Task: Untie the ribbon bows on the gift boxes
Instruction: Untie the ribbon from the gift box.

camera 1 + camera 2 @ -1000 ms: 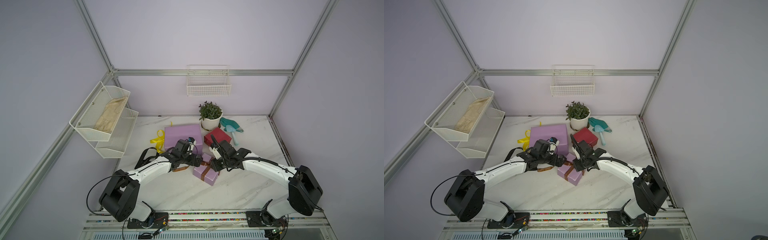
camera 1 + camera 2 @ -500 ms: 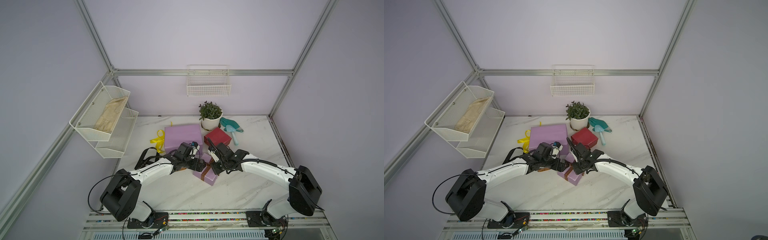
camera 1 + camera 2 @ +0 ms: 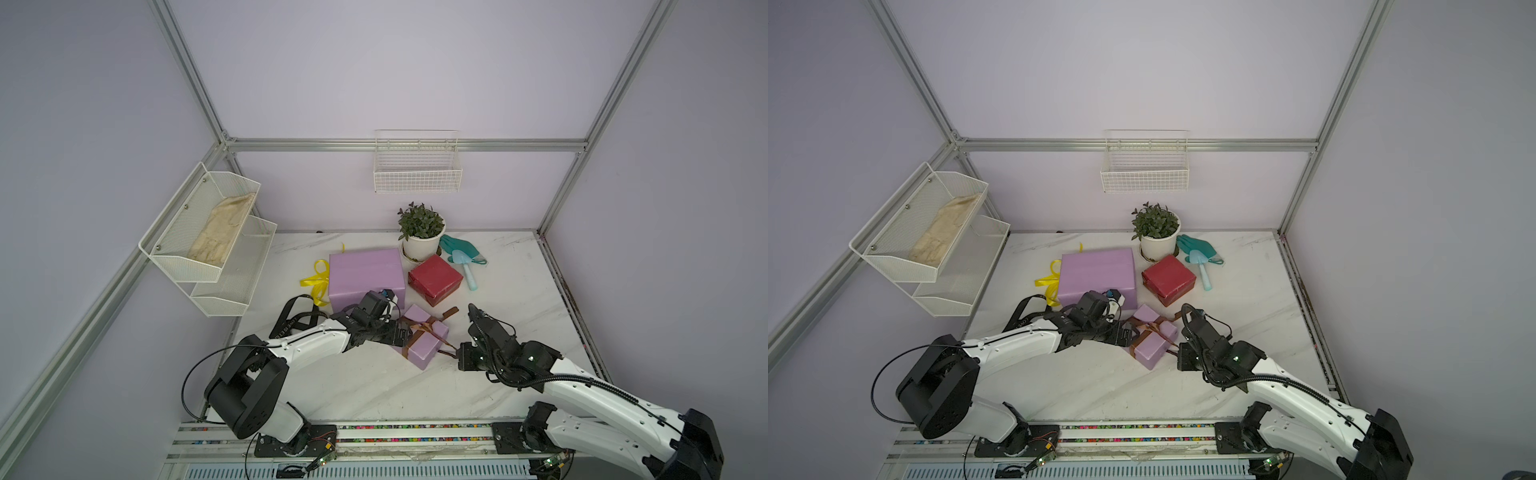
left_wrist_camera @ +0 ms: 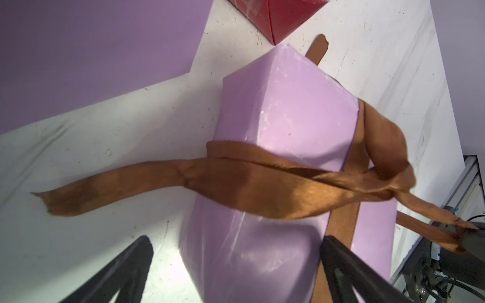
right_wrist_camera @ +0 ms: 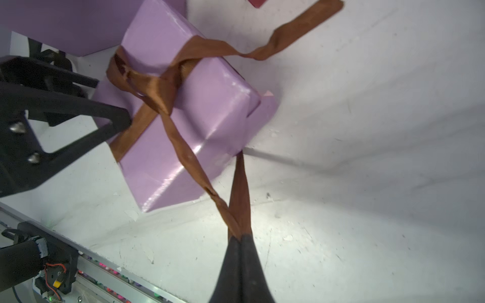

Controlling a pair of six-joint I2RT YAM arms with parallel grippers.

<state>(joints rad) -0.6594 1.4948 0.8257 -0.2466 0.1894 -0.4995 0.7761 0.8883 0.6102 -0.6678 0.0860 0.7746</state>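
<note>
A small lilac gift box (image 3: pixel 428 349) (image 3: pixel 1152 347) (image 5: pixel 210 105) lies at mid-table, crossed by a brown ribbon (image 3: pixel 420 328) (image 4: pixel 262 189) still knotted on top. My right gripper (image 5: pixel 240 237) (image 3: pixel 456 354) (image 3: pixel 1177 353) is shut on two strands of this ribbon, stretched taut off the box's near-right side. My left gripper (image 4: pixel 236 244) (image 3: pixel 401 333) is open, its fingers (image 5: pixel 112 115) astride the box's left end. Behind stand a large lilac box (image 3: pixel 365 274) and a red box (image 3: pixel 435 279), both bare. A yellow ribbon (image 3: pixel 316 282) and a black ribbon (image 3: pixel 291 320) lie loose at the left.
A potted plant (image 3: pixel 422 232) stands behind the red box, with a teal glove and trowel (image 3: pixel 461 253) to its right. A two-tier wire shelf (image 3: pixel 208 241) hangs on the left wall. A wire basket (image 3: pixel 417 166) hangs on the back wall.
My right gripper closed on the brown ribbon above the small box and drew back toward the front right, pulling the strands taut. The left gripper stayed open at the box.
</note>
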